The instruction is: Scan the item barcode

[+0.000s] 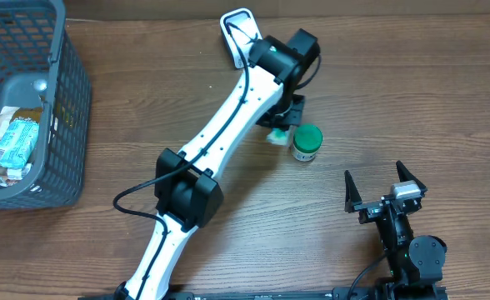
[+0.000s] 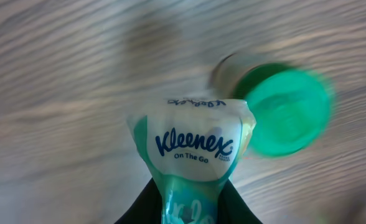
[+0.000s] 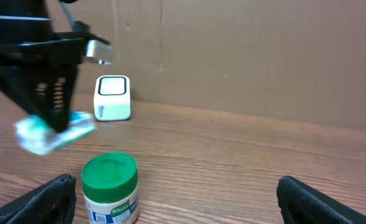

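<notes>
My left gripper (image 2: pixel 188 208) is clamped on the white and teal soft plastic Kleenex tissue pack (image 2: pixel 192 140), holding it well above the brown wooden table (image 2: pixel 58 93), beside the small green-lidded jar (image 2: pixel 287 109). My right gripper (image 1: pixel 378 183) stands wide apart and empty, near the table's front edge

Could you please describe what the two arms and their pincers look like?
The left arm has white links, boxy black joint housings and a black cable along it; the left pincer is black. The right arm is all black, with a silver block near the wrist; the right pincer has two pointed black fingers.
</notes>
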